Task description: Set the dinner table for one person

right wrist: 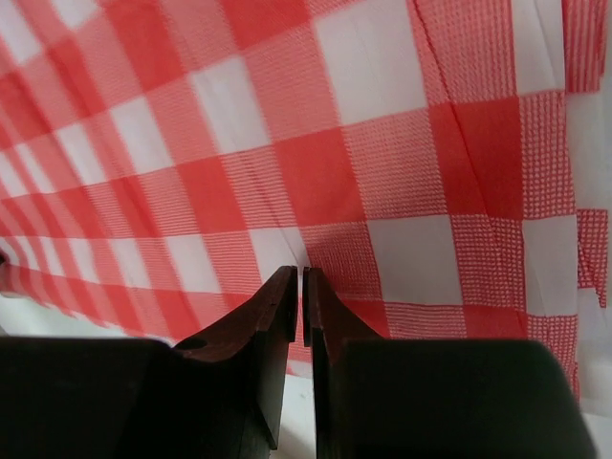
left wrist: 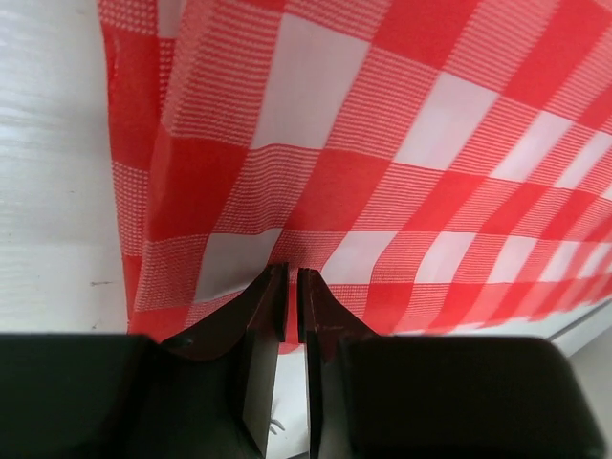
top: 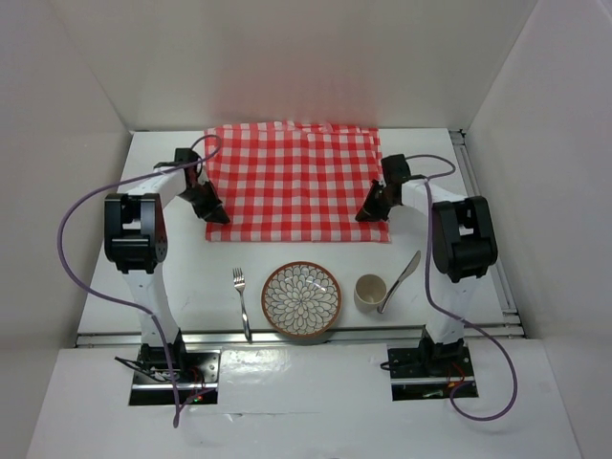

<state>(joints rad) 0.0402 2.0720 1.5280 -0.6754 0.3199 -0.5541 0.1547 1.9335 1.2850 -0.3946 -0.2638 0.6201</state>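
The white dinner table (top: 172, 277) carries a red-and-white checked cloth (top: 292, 182) spread at its far middle. My left gripper (top: 212, 212) is at the cloth's near left corner, and my right gripper (top: 369, 210) is at its near right corner. In the left wrist view the left gripper (left wrist: 293, 273) has its jaws pinched on the cloth (left wrist: 382, 143), with creases running to the tips. The right wrist view shows the same for the right gripper (right wrist: 299, 273) on the cloth (right wrist: 316, 172).
Near the front edge lie a fork (top: 242, 301), a flower-patterned plate (top: 301, 299), a cream cup (top: 370, 292) and a silver utensil (top: 402, 275) beside the cup. White walls enclose the table on three sides. A metal rail (top: 483, 220) runs along the right edge.
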